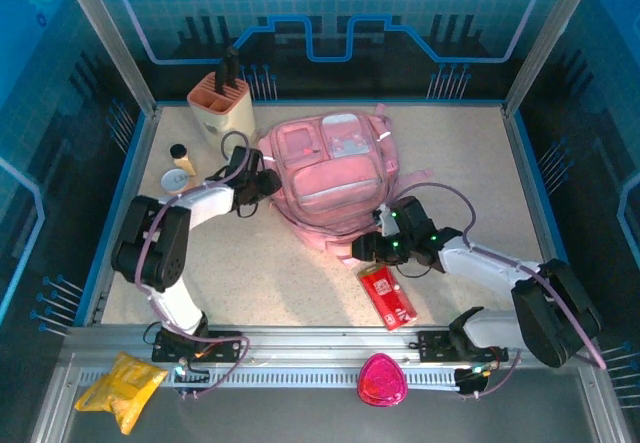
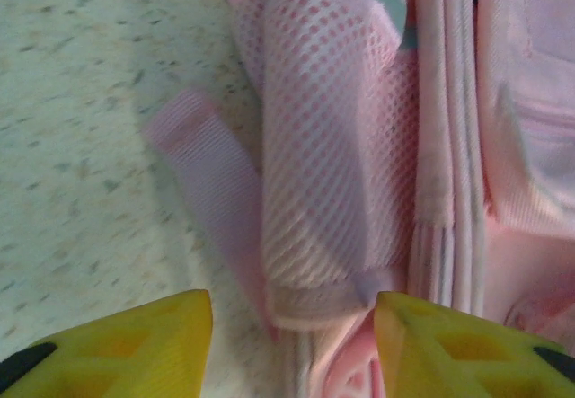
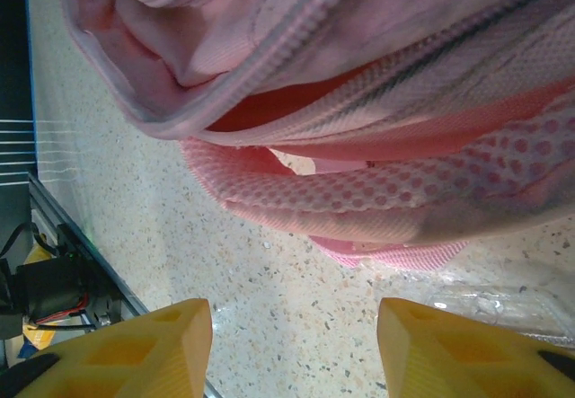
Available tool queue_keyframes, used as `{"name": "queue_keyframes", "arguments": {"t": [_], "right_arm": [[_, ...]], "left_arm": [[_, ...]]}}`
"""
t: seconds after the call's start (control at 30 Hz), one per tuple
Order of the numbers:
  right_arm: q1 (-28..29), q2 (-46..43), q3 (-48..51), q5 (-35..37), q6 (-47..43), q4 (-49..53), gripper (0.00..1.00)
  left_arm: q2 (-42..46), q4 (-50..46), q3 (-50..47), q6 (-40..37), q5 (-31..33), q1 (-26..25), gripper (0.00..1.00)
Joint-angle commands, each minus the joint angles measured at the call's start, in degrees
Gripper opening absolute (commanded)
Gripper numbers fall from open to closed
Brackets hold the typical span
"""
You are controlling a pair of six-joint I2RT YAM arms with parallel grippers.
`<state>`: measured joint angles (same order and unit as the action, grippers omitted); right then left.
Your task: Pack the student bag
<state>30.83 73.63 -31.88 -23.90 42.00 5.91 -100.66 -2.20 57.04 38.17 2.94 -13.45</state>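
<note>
Looking down from the top camera first: the big soft pink fabric student bag lies flat mid-way across the speckled desk. My left fingers sit at its left flank and my right fingers at its near edge, with a flat red packet on the desk just beside them. My guess is that the packet goes in, so the job right now is getting the mouth open.

Left wrist camera: the left fingers are spread, nothing pinched. The pink mesh side pocket and a loose pink webbing strap lie ahead between them. I'd close on the pocket's stitched bottom hem, not the strap, since the strap would probably just slide instead of anchoring the bag.

Right wrist camera: the right fingers are spread too, over bare desk. Ahead is the bag's open zipped lip with red lining showing inside, and a padded mesh shoulder strap under it. I'd take the lip only, lift gently, and keep that strap out of the pinch.
</note>
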Motion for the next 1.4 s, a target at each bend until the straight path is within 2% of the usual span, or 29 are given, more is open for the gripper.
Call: {"name": "queue_keyframes", "arguments": {"t": [0.0,0.13,0.23,0.3,0.37,0.5,0.7,0.83,1.03,1.2,1.37], "right_arm": [[0.54,1.96,-1.82,1.83,-0.34,-1.8,0.51],[-0.11,4.64,-3.31,3.58,-0.93,-4.32,0.52],[-1.37,7.25,-5.38,5.14,-2.17,-4.78,0.52],[-3.33,9.17,-6.82,4.13,-2.74,-5.77,0.52],[-5.06,10.55,-8.54,4.02,-4.26,-5.59,0.52],[-8.85,14.18,-12.06,5.16,-7.97,-4.71,0.53],[-13.36,22.22,-20.2,1.78,-9.17,-6.15,0.55],[-13.66,23.63,-24.72,3.73,-10.31,-3.38,0.58],[-13.62,18.9,-24.73,9.32,-12.42,4.79,0.68],[-12.85,10.87,-21.84,13.46,-13.59,10.31,0.78],[-8.5,5.11,-21.8,20.3,-18.37,20.14,0.8]], "left_arm": [[-3.29,2.39,4.17,0.28,-1.55,0.35,0.45],[-5.94,0.97,6.42,-0.76,-1.54,0.45,0.3],[-5.27,1.32,5.71,-1.14,-1.45,0.66,0.19],[-4.25,0.99,4.66,-1.11,-1.67,0.79,0.08],[-2.81,0.97,3.03,-0.87,-1.88,0.8,0.0],[1.3,1.78,-1.59,1.66,-4.83,0.63,0.0],[7.67,6.05,-11.11,7.58,-6.68,-0.98,0.0],[10.11,4.95,-13.21,10.05,-4.72,-3.65,0.0],[13.76,3.63,-15.17,16.93,-3.0,-5.77,0.0],[16.08,1.11,-16.19,22.04,-0.36,-7.81,0.0],[19.56,3.18,-20.08,26.02,0.67,-9.02,0.0]]}}
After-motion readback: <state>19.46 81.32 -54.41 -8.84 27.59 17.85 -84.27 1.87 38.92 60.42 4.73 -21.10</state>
